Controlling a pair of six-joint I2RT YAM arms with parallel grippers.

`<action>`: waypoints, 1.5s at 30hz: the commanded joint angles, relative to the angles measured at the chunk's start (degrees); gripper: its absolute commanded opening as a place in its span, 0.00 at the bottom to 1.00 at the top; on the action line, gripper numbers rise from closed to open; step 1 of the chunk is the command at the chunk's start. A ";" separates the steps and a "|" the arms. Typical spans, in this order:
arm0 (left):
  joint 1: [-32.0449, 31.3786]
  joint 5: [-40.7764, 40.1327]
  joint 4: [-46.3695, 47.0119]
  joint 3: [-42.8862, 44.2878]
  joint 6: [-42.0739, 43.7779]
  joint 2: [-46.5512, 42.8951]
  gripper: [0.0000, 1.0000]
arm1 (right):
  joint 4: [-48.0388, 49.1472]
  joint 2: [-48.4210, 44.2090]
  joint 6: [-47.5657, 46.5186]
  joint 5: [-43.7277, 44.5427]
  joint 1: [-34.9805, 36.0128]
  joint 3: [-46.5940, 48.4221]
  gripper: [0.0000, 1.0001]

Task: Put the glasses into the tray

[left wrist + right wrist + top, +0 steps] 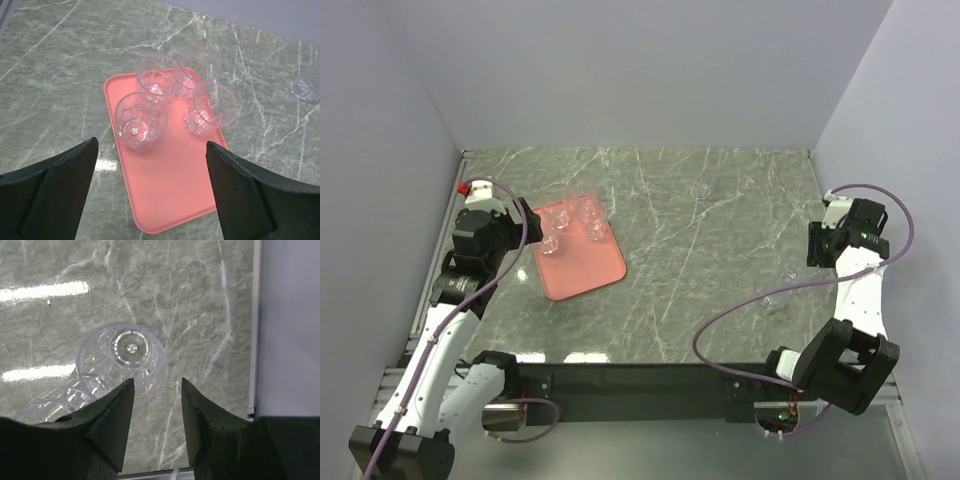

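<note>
The salmon-pink tray (585, 268) lies left of centre, also in the left wrist view (170, 190). Several clear glasses stand upright on its far end, among them one (140, 118) nearest my left gripper and one (210, 109) to its right. My left gripper (152, 146) is open and empty beside the tray's far part, at the tray's left edge in the top view (530, 228). A lone glass (700, 187) stands at mid-table. Another glass (124, 361) lies on its side just beyond my right gripper (157, 383), which is open and empty.
The lone glass also shows at the right edge of the left wrist view (305, 85). The side-lying glass sits near the right front in the top view (775, 296). The table's white edge strip (255, 325) and the wall run close to the right gripper.
</note>
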 commanded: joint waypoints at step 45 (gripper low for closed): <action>-0.21 -0.62 2.12 -0.15 -0.05 -0.25 0.94 | 2.04 12.87 -3.18 -6.10 -2.04 1.25 0.34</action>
